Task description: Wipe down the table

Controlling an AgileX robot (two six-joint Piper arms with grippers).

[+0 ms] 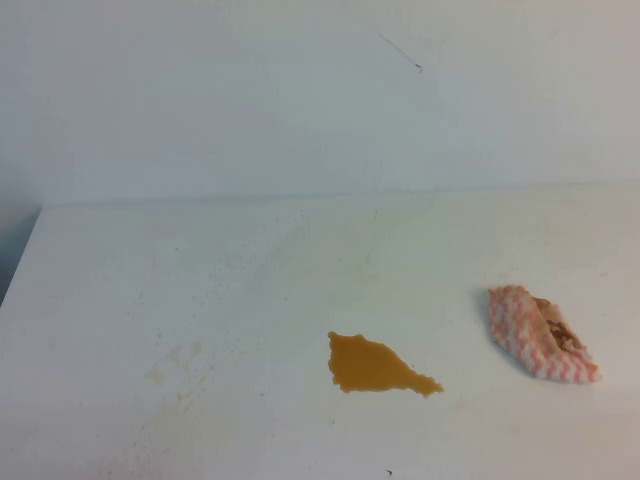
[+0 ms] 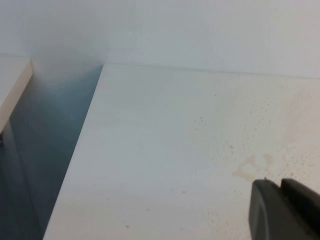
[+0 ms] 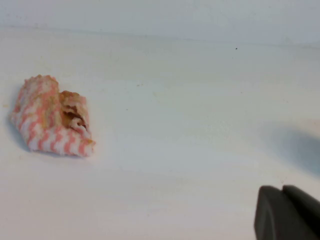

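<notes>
My left jaws are hovering shut and empty over the surface's (image 2: 150, 150) left; my right jaws, likewise shut, are hovering near the pink-striped cloth (image 3: 50, 120) lying right of a brown spill (image 1: 375, 366).

A spill (image 1: 378, 366) is lying on the table (image 1: 200, 260) near its front edge, with a cloth (image 1: 541, 335) sitting well apart to its right. The left gripper (image 2: 280, 194) is hanging above the table's left part, and the right gripper (image 3: 282, 196) is hanging above the table near the cloth.
</notes>
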